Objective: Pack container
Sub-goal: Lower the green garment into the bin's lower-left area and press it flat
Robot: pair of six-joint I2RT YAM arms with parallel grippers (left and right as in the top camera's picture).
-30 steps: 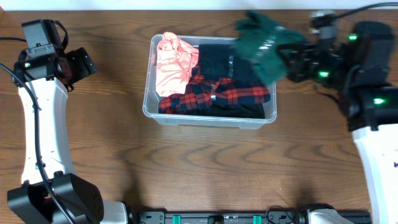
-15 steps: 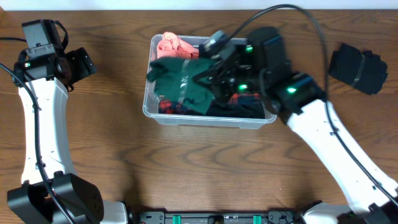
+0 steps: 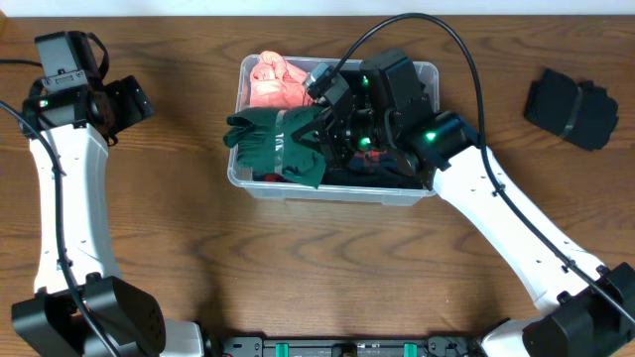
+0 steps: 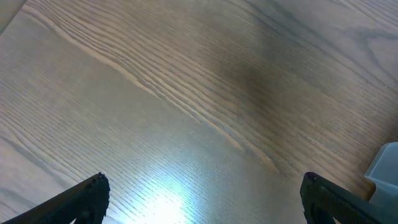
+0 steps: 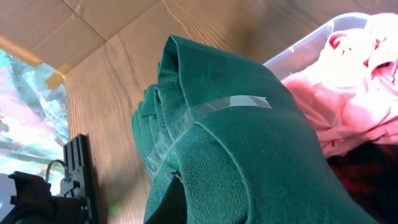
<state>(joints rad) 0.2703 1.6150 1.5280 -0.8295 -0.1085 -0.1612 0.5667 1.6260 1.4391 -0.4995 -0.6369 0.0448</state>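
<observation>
R arm reaches diag. from the near-right corner, wrist above mid container, right claw clenched on a folded, taped green garment overhanging its left-front rim; fingertips buried in cloth, so exact grip pt unclear. L arm stands along tabletop left edge, left claw released, jaws wide over bare wood. Container sits far-centre, pink garment in back-left corner; black bundle lies well apart, right.

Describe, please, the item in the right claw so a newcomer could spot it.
Find the clear container in the middle of the table. Over its left end, the right claw holds a folded dark green garment. Unlike the pink garment beside it, it is banded with clear tape.
</observation>
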